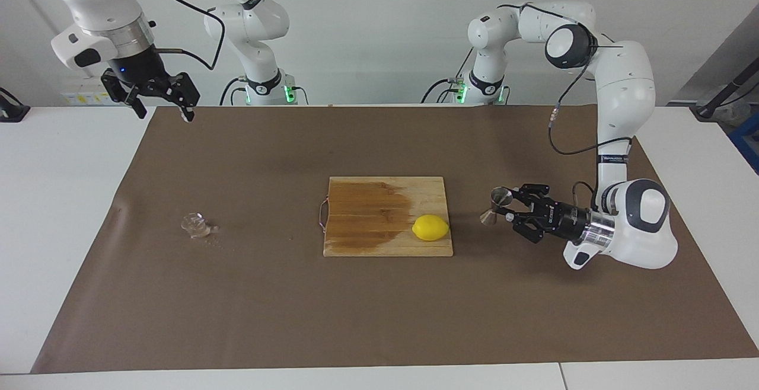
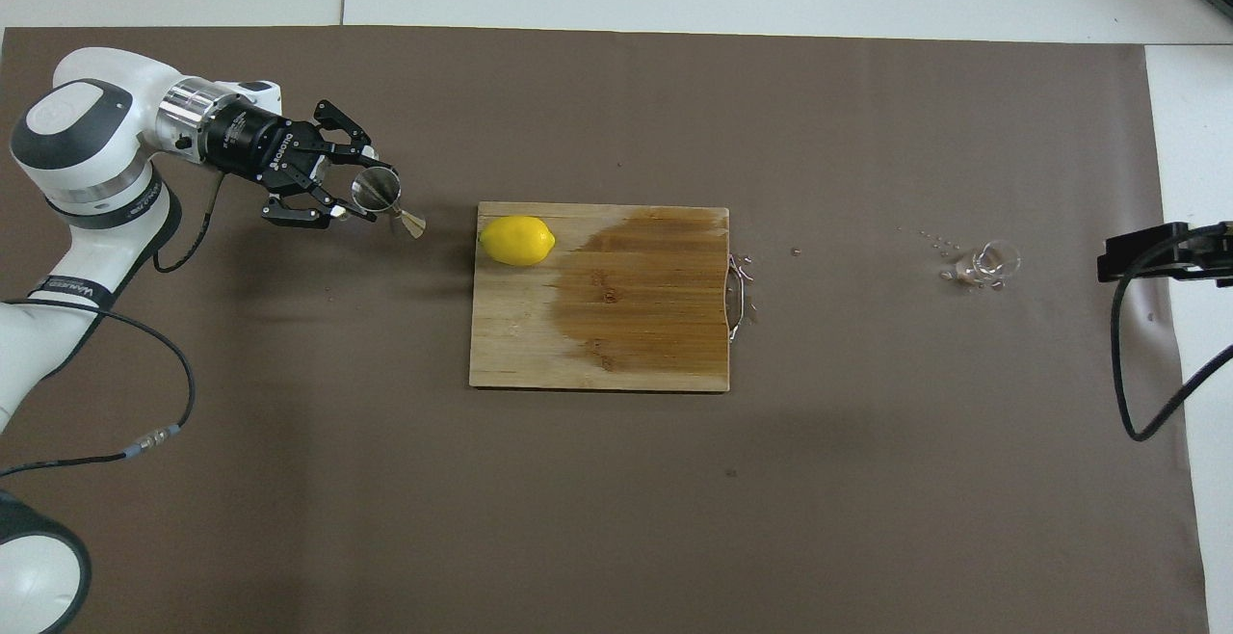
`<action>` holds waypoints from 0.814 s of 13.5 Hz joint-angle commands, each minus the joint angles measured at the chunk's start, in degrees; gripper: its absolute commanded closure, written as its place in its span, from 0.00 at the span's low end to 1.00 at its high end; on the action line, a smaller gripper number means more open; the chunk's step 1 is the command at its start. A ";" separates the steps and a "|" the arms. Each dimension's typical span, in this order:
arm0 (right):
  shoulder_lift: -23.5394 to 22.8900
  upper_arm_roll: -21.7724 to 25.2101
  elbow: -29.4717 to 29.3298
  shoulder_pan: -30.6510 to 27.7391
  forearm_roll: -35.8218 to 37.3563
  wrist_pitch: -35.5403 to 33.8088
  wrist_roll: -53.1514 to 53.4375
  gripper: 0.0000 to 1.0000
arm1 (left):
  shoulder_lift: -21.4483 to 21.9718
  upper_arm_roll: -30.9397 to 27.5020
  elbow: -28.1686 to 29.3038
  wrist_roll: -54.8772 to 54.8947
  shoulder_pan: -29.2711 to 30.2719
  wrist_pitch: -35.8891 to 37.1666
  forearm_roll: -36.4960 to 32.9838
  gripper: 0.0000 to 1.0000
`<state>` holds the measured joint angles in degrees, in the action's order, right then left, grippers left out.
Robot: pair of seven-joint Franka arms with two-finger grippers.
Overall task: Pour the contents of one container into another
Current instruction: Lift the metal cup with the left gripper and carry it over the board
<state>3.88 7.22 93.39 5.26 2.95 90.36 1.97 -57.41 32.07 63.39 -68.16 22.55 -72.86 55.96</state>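
My left gripper is shut on the metal jigger around its upper cup. It holds the jigger nearly upright, well above the brown mat, beside the lemon end of the cutting board. The small clear glass cup stands on the mat toward the right arm's end of the table, with water drops around it. My right gripper hangs open and empty, high over the mat's edge by its own base, well away from the cup.
A wooden cutting board with a dark wet patch lies mid-table. A yellow lemon sits on the board's corner nearest the jigger. A brown mat covers most of the white table.
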 commanded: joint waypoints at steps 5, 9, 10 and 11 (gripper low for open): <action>-0.02 -0.18 -0.49 -0.25 -0.49 -0.71 0.75 0.00 | 7.73 -2.88 6.56 -1.72 -9.44 -8.42 8.02 0.65; -0.02 -0.18 -0.49 -0.25 -0.49 -0.71 0.75 0.00 | 10.73 -8.24 10.43 -1.45 -16.91 -13.26 14.09 0.66; -0.02 -0.18 -0.49 -0.25 -0.49 -0.71 0.75 0.00 | 11.00 -8.25 11.57 -1.37 -17.97 -15.54 14.27 0.67; -0.02 -0.18 -0.49 -0.25 -0.49 -0.71 0.75 0.00 | 11.70 -8.25 12.71 -0.84 -18.85 -17.65 14.96 0.67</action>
<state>3.88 7.22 93.39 5.26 2.95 90.36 1.97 -49.54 25.69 71.32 -69.65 5.23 -86.97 68.54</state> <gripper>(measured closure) 0.000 0.515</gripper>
